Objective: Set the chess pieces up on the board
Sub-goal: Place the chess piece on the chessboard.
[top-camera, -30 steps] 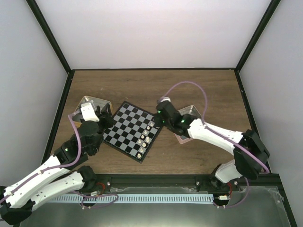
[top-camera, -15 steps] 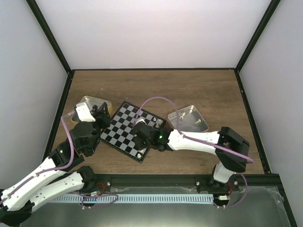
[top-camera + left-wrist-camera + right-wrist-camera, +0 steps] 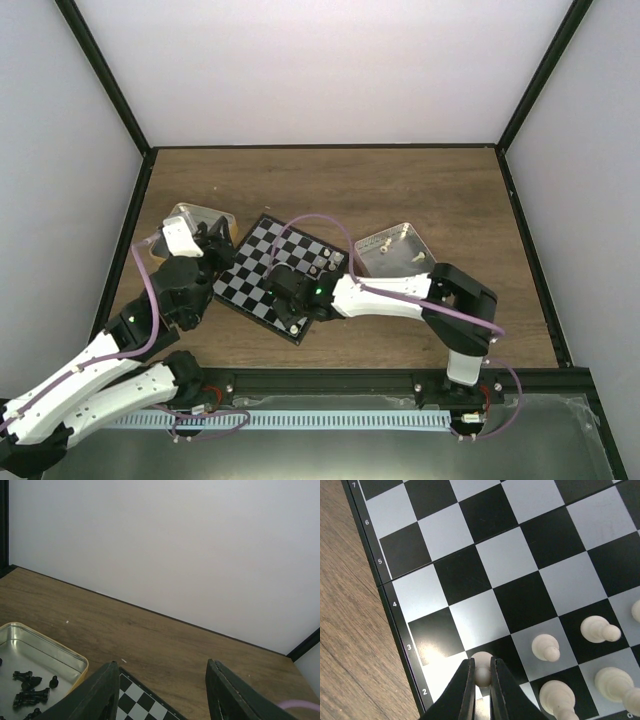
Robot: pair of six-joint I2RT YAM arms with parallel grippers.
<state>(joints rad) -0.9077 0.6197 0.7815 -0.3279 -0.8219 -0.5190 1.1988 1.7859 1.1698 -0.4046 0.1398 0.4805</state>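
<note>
- Top external: the right gripper (image 3: 282, 298) reaches over the board's (image 3: 262, 250) near corner, while the left gripper (image 3: 218, 246) hangs at the board's 9 o'clock edge.
- Left wrist: its jaws stand spread and empty. Black chess pieces (image 3: 30, 690) lie in the gold tin (image 3: 45, 647) at 8 o'clock.
- Right wrist: the jaws pinch a cream-white pawn (image 3: 481, 661), upright at 6 o'clock over the second rank. The drop looks to be straight down.

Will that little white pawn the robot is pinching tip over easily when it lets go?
Probably light and stiff: the white pawn is tiny, pinched by the right gripper without bending. It might tip, being narrow with a round head, though neighbouring white pieces stand fine on the board.
</note>
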